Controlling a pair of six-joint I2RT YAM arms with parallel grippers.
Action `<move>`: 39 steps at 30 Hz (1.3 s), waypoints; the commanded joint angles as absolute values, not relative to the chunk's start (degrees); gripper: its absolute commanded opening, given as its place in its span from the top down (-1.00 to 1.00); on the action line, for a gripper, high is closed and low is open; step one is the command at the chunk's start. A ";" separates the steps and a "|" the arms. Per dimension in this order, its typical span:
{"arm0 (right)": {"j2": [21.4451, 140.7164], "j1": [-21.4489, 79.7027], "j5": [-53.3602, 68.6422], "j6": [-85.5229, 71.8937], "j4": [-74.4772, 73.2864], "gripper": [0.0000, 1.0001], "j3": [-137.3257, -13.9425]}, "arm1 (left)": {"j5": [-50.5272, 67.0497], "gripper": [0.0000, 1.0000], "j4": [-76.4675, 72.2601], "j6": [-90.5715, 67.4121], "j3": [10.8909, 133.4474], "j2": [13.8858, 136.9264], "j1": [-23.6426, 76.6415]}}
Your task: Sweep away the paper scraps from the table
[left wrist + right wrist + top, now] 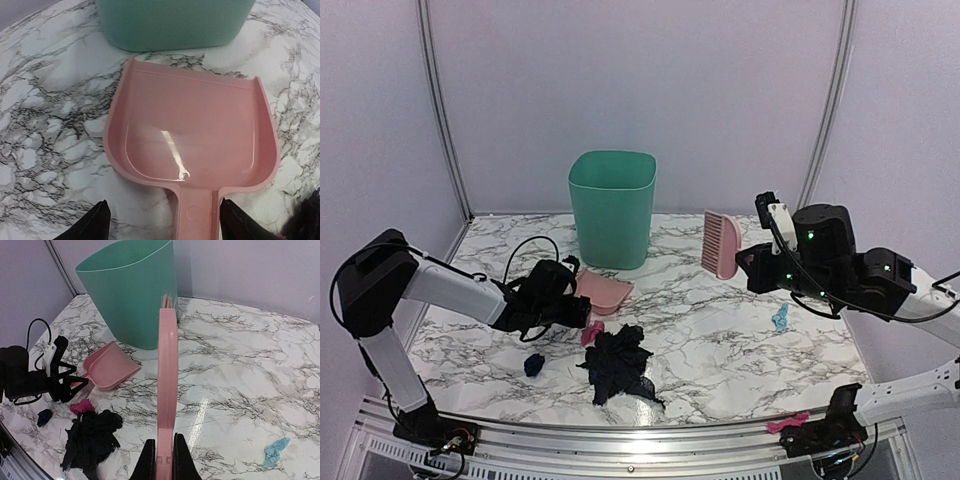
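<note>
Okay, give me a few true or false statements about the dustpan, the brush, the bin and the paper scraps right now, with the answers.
1. The dustpan is empty. True.
2. The right gripper holds nothing. False: it is shut on the pink brush.
3. The left gripper is open, with one finger on each side of the dustpan's handle. True.
4. The light-blue scrap lies in the black pile. False: it lies alone on the table, toward the right arm.
5. The green bin lies on its side. False: it stands upright.
</note>
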State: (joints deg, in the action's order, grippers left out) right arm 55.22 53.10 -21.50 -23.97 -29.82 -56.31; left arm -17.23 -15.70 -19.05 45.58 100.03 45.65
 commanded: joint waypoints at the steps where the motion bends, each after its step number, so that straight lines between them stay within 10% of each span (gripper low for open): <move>1: 54.78 52.82 -22.04 -24.26 -28.29 1.00 -55.96 | -17.04 -0.53 -9.23 -17.22 48.93 97.49 41.11; 39: 54.66 52.82 -20.81 -25.05 -28.21 1.00 -55.63 | -4.89 -0.09 -14.50 -0.35 41.98 95.41 37.62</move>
State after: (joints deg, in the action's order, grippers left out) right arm 55.27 53.10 -21.10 -24.43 -29.58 -55.55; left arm -4.95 -11.75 -1.06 40.86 94.17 37.82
